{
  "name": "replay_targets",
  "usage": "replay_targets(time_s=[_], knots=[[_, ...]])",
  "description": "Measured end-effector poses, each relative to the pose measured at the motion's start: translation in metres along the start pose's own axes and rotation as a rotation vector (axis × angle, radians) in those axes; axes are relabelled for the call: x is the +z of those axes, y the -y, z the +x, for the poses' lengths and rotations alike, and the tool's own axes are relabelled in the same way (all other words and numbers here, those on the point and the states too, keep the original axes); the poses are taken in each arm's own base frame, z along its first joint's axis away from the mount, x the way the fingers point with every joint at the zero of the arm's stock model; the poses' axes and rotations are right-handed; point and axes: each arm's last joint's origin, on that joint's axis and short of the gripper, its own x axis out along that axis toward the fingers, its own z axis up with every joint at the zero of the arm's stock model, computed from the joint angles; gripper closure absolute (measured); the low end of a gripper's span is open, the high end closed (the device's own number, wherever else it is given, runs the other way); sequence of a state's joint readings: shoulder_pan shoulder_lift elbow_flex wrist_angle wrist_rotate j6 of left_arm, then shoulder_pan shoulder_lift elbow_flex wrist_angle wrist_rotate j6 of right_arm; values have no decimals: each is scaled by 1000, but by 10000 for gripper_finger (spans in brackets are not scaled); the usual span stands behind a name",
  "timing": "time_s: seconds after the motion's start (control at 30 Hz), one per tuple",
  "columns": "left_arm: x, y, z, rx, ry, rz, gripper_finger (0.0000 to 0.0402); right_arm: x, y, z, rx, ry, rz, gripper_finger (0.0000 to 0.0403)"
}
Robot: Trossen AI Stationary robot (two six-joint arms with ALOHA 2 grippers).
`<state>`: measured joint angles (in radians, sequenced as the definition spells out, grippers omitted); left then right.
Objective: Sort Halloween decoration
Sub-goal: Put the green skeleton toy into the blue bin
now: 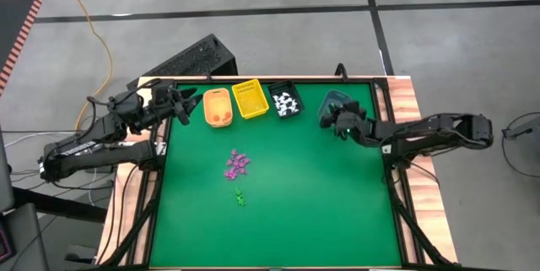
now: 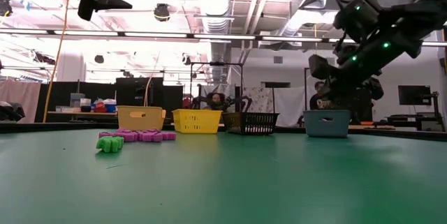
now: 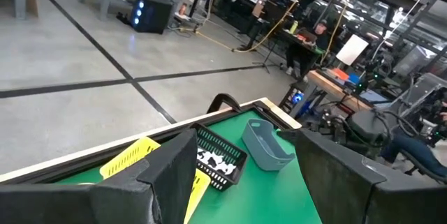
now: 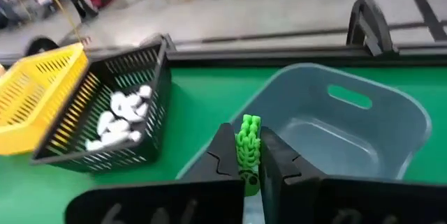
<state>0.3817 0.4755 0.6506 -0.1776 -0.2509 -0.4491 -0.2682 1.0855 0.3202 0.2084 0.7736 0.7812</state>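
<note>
Sorting stands partly done: right gripper (image 4: 248, 172), fingers pinching a green trinket (image 4: 247, 142), hovers over the blue-grey bin (image 4: 380, 123), white pieces (image 1: 287, 103) already binned, purple cluster (image 1: 237, 164) left on the table (image 1: 337, 203); left gripper (image 1: 179, 105) waits open.

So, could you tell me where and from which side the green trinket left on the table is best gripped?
Come straight down from above: the green trinket lies flat on the mat, apart from the purple pile. Probably close across its narrow width. The left gripper is open and nearer; the right gripper holds a green piece.
</note>
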Motion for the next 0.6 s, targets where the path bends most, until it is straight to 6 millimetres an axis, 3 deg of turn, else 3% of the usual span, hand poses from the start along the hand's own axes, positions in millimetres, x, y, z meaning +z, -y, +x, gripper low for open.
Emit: replay_targets(time_s=[0.23,0.47,0.6], knots=[[-1,0,0,5,-9,3,170,5,8,10,5,-60,-16,318],[-3,-1,0,15,-30,9,170,15,2,11,15,-54,-43,231],[-3,-2,0,16,-33,9,170,20,-1,11,4,-54,-44,205]])
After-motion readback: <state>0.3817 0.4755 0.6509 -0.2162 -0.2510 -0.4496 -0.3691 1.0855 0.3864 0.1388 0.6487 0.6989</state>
